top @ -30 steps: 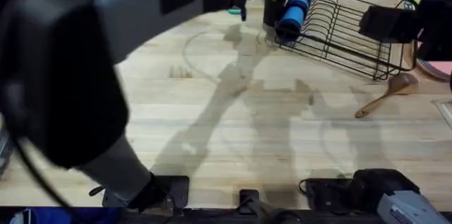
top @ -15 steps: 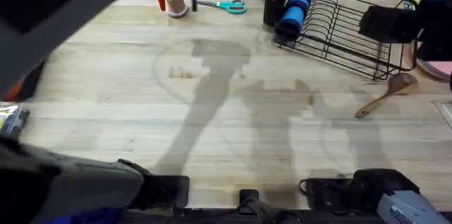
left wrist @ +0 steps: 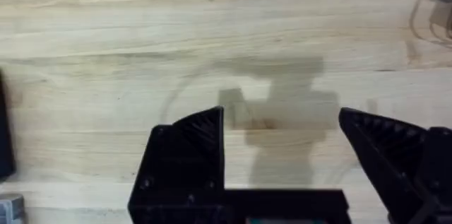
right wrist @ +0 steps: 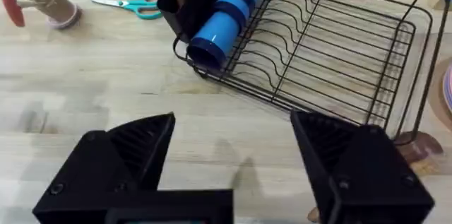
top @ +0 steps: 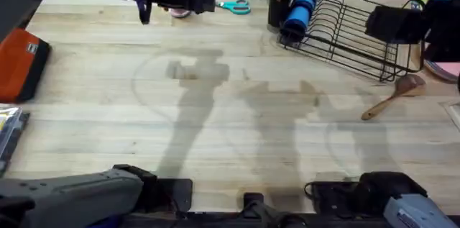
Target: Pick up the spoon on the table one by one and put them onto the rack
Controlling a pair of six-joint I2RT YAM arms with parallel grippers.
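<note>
A wooden spoon [top: 394,96] lies on the table [top: 237,134] at the right, its oval bowl just beside the near corner of the black wire rack [top: 352,30], the slim handle angled away from it toward the front. It looks smooth and light, an easy thing to pinch at mid-handle. To my eye the pickup has not begun: the right gripper [right wrist: 233,160] hangs with its fingers spread wide and empty, facing the rack, and next needs to come down over that handle. The left gripper [left wrist: 281,146], also spread and empty, hovers above bare planks. A blue tube [top: 300,5] leans on the rack's thin upright wires.
</note>
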